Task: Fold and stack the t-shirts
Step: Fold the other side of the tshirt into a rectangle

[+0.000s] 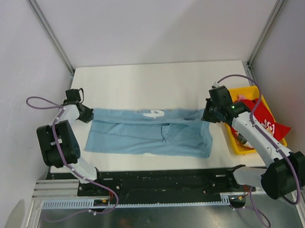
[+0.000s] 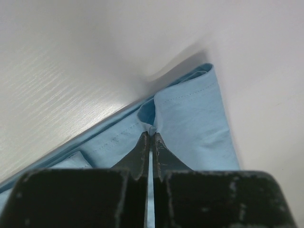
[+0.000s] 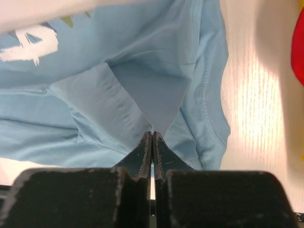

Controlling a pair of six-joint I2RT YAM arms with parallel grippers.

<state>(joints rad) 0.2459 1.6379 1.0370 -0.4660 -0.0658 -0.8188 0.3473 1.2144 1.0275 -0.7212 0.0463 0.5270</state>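
Left fingers (image 1: 85,114) and right fingers (image 1: 208,116), nearest the lens from above, each pinch an end of the light blue t-shirt (image 1: 148,136). They hold the near edge of its upper layer taut across the white worktop (image 1: 141,84), likely to carry a fold over, while the red t-shirt (image 1: 262,110) lies bunched in the yellow bin (image 1: 235,144). Left wrist: closed tips clamp a stitched hem corner of thin, soft knit (doubled layers show). Right wrist: tips shut on a smooth flap, white lettering (image 3: 28,45) beyond.

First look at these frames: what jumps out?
A light blue t-shirt stretches across the middle of the table, its two ends pinched by the left fingers and right fingers. At the right edge, a red t-shirt spills from a yellow bin.
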